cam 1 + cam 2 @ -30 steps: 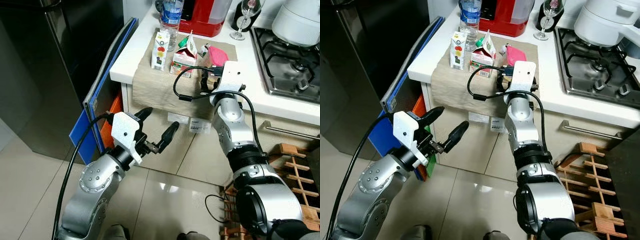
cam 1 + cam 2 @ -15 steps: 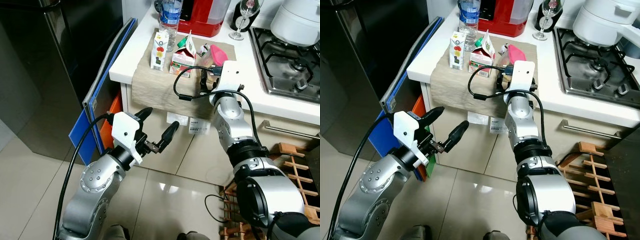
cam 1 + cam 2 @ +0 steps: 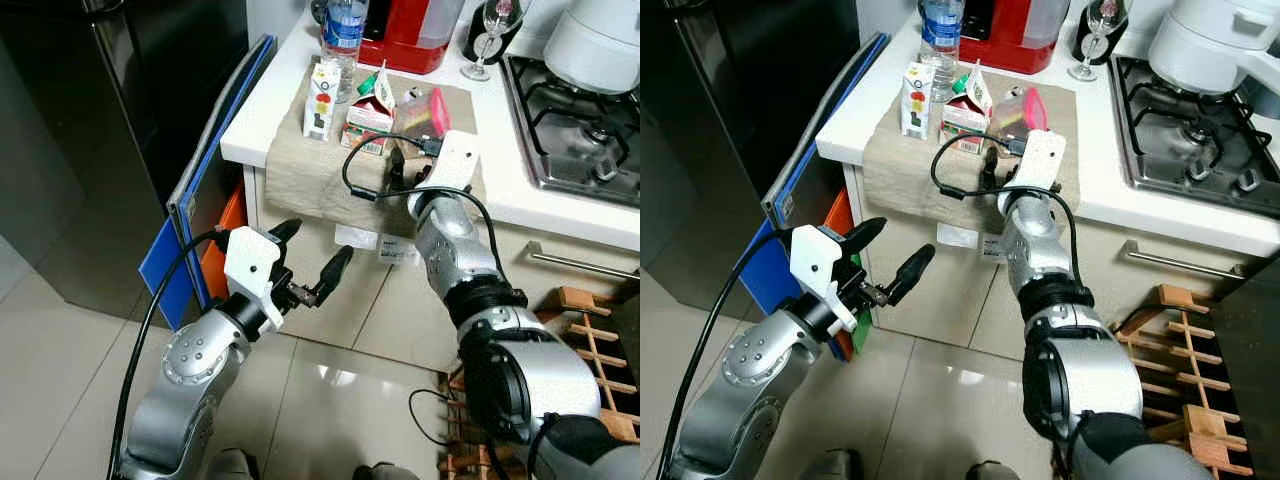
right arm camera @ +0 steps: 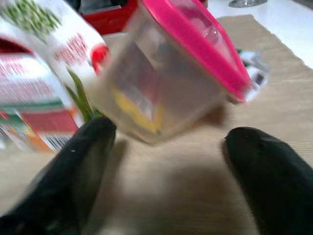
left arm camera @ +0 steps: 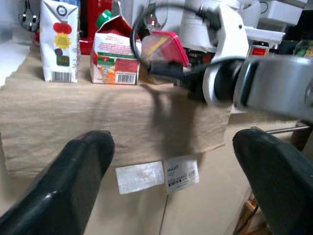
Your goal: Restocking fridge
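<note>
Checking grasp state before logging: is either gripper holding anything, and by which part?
Nothing held. Right gripper is open just short of the tilted pink-lidded container, fingers not closed on it. Left gripper is open, in front of the counter.

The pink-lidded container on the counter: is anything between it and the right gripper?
Nothing visible. The right gripper is open directly before the tilted pink-lidded container, with bare cloth between; the red carton stands beside it.

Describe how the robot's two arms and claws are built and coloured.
Both arms are jointed silver metal with dark bands at some joints. Each wrist carries a white block and a looping black cable. The left claw and right claw each have two long, rounded black fingers.
</note>
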Robot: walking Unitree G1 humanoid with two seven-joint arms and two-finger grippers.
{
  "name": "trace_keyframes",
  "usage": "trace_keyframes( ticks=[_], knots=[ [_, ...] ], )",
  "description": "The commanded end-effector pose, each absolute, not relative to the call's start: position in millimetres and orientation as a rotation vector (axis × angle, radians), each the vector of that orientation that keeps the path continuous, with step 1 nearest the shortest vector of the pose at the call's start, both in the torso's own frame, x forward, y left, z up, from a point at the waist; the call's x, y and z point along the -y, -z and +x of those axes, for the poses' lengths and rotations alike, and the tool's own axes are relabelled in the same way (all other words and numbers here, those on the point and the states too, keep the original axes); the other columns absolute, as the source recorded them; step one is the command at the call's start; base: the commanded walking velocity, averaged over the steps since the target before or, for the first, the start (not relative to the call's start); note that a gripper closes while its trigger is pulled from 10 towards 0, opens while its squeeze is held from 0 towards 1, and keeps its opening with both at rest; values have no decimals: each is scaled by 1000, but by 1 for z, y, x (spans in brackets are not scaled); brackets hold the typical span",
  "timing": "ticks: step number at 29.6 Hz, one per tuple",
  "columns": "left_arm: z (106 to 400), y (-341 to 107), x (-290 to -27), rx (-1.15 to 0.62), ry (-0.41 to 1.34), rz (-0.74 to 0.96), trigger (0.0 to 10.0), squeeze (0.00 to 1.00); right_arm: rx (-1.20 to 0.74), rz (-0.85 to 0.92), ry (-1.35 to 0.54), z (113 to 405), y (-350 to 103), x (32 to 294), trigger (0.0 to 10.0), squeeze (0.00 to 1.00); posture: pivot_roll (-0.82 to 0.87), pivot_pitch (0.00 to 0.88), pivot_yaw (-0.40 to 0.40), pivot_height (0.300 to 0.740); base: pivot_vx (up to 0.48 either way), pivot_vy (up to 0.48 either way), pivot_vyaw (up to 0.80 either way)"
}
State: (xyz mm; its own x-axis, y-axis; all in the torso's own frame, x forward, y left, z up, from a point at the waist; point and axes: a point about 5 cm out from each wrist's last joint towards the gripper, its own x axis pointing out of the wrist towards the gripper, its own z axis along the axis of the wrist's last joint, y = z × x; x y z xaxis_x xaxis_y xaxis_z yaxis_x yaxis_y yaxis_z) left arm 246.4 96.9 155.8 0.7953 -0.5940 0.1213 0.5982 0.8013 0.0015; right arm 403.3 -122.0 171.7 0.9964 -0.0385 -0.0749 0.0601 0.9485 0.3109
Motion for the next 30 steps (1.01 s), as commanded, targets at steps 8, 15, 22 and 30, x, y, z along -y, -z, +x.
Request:
trace_keyframes(
  ticks=[8,15,22,30],
  knots=[
    [249,-157,-94,131,637,-24,10000,0,-50,323,48,406,-177,126,0,0,109,61,-103,740,0,0,0],
    [252,-158,-92,136,633,-30,10000,0,64,183,64,406,-190,133,0,0,104,62,-103,740,0,0,0],
    [253,-158,-91,138,631,-38,10000,0,162,64,43,405,-202,135,0,0,101,59,-102,740,0,0,0],
    [257,-153,-104,113,496,-4,10000,0,320,-119,25,386,-211,147,0,0,92,33,-112,740,0,0,0]
  ],
)
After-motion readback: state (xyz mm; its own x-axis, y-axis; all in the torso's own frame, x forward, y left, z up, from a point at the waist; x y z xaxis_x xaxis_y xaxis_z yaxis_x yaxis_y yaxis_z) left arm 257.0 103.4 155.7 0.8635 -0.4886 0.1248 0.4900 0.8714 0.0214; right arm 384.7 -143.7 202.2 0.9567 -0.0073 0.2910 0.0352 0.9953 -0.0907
